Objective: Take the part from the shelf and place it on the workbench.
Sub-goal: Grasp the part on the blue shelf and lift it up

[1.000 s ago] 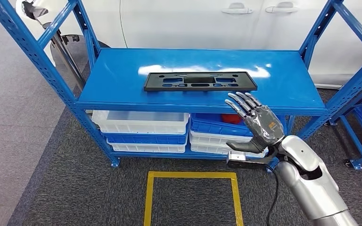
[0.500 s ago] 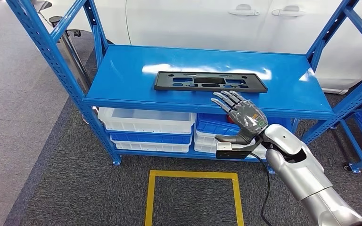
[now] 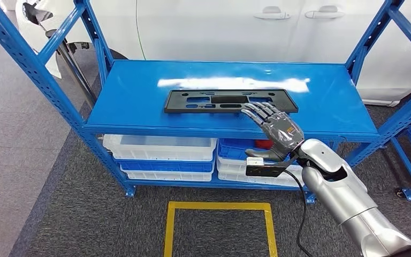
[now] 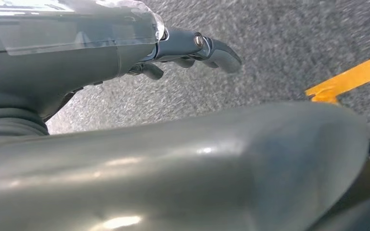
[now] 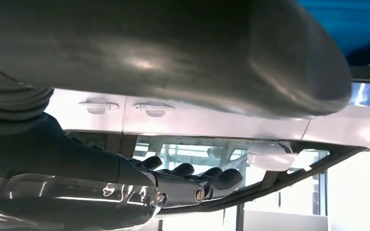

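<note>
The black part (image 3: 230, 100) lies flat on the blue shelf (image 3: 139, 101), the right hand (image 3: 275, 127) spread empty over its near right end, while white and blue bins (image 3: 160, 152) stack below, one holding something red (image 3: 261, 143).

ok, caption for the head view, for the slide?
Right hand reaching over the black part on the blue shelf, fingers extended, not yet gripping.

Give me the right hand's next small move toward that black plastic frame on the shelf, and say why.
Probably slide the right hand a little farther over the flat black plastic frame and close on its near edge: the fingers are spread at its right end, nothing gripped yet.
</note>
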Robot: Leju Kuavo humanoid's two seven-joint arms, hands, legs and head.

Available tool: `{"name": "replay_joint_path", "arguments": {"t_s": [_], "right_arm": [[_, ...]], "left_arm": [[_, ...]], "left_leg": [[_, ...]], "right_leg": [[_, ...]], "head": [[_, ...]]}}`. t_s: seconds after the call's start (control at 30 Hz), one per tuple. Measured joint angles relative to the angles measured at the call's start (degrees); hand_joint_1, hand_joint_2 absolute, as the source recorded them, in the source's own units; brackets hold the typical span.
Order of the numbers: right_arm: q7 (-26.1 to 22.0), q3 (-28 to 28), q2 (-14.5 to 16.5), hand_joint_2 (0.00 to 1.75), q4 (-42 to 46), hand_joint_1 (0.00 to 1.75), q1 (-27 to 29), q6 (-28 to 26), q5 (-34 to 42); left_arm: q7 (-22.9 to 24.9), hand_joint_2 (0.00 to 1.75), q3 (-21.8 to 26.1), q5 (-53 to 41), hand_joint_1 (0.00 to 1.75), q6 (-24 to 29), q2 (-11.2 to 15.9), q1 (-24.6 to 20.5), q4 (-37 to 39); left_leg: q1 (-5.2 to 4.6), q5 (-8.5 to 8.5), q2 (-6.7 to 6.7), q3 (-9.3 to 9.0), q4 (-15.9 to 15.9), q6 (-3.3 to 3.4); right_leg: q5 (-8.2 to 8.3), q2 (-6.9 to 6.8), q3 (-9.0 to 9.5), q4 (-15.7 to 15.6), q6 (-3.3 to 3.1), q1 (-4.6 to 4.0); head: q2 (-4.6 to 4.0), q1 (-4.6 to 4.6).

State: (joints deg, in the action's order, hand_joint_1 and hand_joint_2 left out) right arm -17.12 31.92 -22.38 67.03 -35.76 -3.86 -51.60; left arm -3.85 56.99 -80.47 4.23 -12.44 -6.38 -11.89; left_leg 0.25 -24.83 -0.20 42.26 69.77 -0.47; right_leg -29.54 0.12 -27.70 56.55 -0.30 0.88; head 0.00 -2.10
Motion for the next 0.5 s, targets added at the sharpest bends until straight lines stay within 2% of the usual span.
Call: {"name": "replay_joint_path", "arguments": {"t_s": [0.03,0.07,0.1,0.13,0.2,0.23,0.3,0.33,0.4,0.43,0.47,0.5], "right_arm": [[0.0,0.1,0.0,0.00,-0.2,0.00,-0.1,-0.1,0.1],[0.0,0.4,0.0,0.00,-0.4,0.00,-0.3,-0.1,0.2],[0.1,0.6,0.0,0.00,-0.6,0.00,-0.5,-0.2,0.3],[0.1,0.8,0.0,0.00,-0.7,0.00,-0.7,-0.3,0.3],[0.1,1.3,-0.1,0.00,-1.0,0.00,-1.2,-0.5,0.7],[0.1,1.4,-0.1,0.00,-1.1,0.00,-1.4,-0.6,0.9],[0.1,1.7,-0.1,0.00,-1.4,0.00,-1.8,-0.8,1.4],[0.2,1.9,-0.1,0.00,-1.6,0.00,-1.9,-0.9,1.5],[0.6,2.4,-0.1,0.00,-1.9,0.00,-1.6,-1.2,1.5],[0.8,2.7,-0.1,0.00,-2.1,0.00,-1.3,-1.4,1.4],[1.0,2.9,-0.1,0.00,-2.2,0.00,-1.1,-1.6,1.3],[1.1,3.1,-0.1,0.00,-2.2,0.00,-1.0,-1.7,1.3]], "left_arm": [[0.0,0.00,0.0,0.0,0.00,0.0,0.0,0.1,0.0],[0.0,0.00,0.0,0.0,0.00,0.0,0.0,0.2,0.0],[0.0,0.00,0.0,0.0,0.00,0.1,0.0,0.1,0.1],[-0.1,0.00,-0.1,0.0,0.00,0.1,0.0,0.1,0.1],[-0.1,0.00,-0.1,0.0,0.00,0.2,0.0,0.0,0.1],[-0.2,0.00,-0.2,0.0,0.00,0.2,0.1,0.0,0.1],[-0.3,0.00,-0.2,0.1,0.00,0.2,0.1,-0.1,0.1],[-0.3,0.00,-0.2,0.2,0.00,0.2,0.1,-0.1,0.1],[-0.3,0.00,-0.2,0.2,0.00,0.2,0.0,0.0,0.2],[-0.3,0.00,-0.2,0.2,0.00,0.2,0.0,0.1,0.2],[-0.3,0.00,-0.2,0.2,0.00,0.2,0.0,0.1,0.2],[-0.2,0.00,-0.2,0.2,0.00,0.2,0.0,0.2,0.2]], "left_leg": [[-0.03,2.52,-0.01,-1.28,-3.8,0.17],[-0.14,4.03,-0.03,-2.63,-7.2,0.39],[-0.24,4.29,-0.03,-3.68,-9.4,0.75],[-0.36,3.55,-0.05,-4.26,-10.2,1.15],[-0.34,2.56,-0.05,-5.21,-11.2,1.92],[-0.26,2.40,-0.08,-5.75,-11.6,2.18],[-0.03,1.94,-0.13,-7.07,-12.6,2.70],[-0.04,1.56,-0.17,-7.66,-12.8,2.92],[-0.09,0.55,-0.30,-8.92,-13.0,3.19],[-0.13,-0.04,-0.41,-9.64,-13.0,3.24],[-0.19,-0.63,-0.51,-10.43,-13.0,3.25],[-0.25,-1.22,-0.59,-11.27,-13.0,3.22]], "right_leg": [[-0.77,0.00,0.93,-0.1,0.20,0.02],[-1.44,0.04,1.63,-0.1,0.51,-0.04],[-1.96,0.08,2.05,-0.3,0.86,-0.11],[-2.20,0.12,2.32,-0.4,1.26,-0.17],[-1.68,0.16,2.10,0.4,2.08,-0.16],[-0.84,0.12,1.23,2.2,2.40,-0.12],[0.04,0.07,-2.83,8.5,2.84,-0.05],[-0.78,0.05,-5.49,12.0,2.95,-0.04],[-4.42,0.05,-10.31,16.8,3.07,-0.03],[-5.43,0.04,-11.79,17.1,3.04,-0.03],[-4.95,0.04,-12.43,15.7,2.94,-0.05],[-2.77,0.04,-12.25,12.8,2.69,-0.09]], "head": [[0.00,0.01],[0.00,0.00],[0.00,0.00],[0.00,0.01],[0.01,0.01],[0.01,0.02],[0.01,0.05],[0.01,0.07],[0.01,0.07],[0.01,0.08],[0.01,0.08],[0.00,0.09]]}}
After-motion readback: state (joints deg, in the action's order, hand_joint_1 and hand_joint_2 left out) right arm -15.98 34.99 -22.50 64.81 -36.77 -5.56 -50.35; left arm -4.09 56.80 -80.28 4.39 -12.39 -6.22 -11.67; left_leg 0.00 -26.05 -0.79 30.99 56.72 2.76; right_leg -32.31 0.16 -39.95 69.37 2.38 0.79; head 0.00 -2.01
